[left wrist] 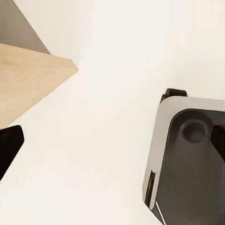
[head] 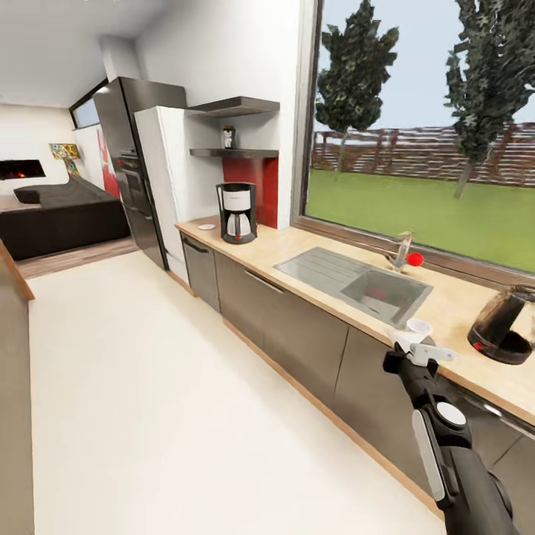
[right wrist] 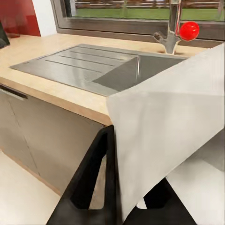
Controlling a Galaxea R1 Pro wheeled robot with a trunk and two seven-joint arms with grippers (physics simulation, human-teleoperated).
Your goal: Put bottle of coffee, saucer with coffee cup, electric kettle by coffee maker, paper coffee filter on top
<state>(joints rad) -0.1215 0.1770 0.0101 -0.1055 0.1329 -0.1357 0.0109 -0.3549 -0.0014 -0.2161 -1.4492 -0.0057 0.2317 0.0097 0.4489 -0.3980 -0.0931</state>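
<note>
My right gripper (head: pixel 417 346) is shut on the white paper coffee filter (head: pixel 419 328), held over the front edge of the kitchen countertop (head: pixel 312 249) near the sink. Up close, its black fingers (right wrist: pixel 96 173) pinch the paper cone (right wrist: pixel 164 131). The coffee maker (head: pixel 237 212) stands at the counter's far end, with the saucer (head: pixel 206 227) to its left. On the black kitchen shelf (head: pixel 234 152) above stands the bottle of coffee (head: pixel 228 137). The electric kettle (head: pixel 507 325) sits on the counter at the right. The coffee cup is on the counter by the sink, just behind the filter. My left gripper's fingers (left wrist: pixel 9 147) stand wide apart over bare floor.
A steel sink (head: pixel 357 279) with a red-knobbed tap (head: pixel 405 256) lies between the coffee maker and the kettle. A fridge and oven column (head: pixel 137 171) closes the counter's far end. The wooden island's corner (left wrist: pixel 28 77) and the robot's base (left wrist: pixel 187 159) are below the left arm.
</note>
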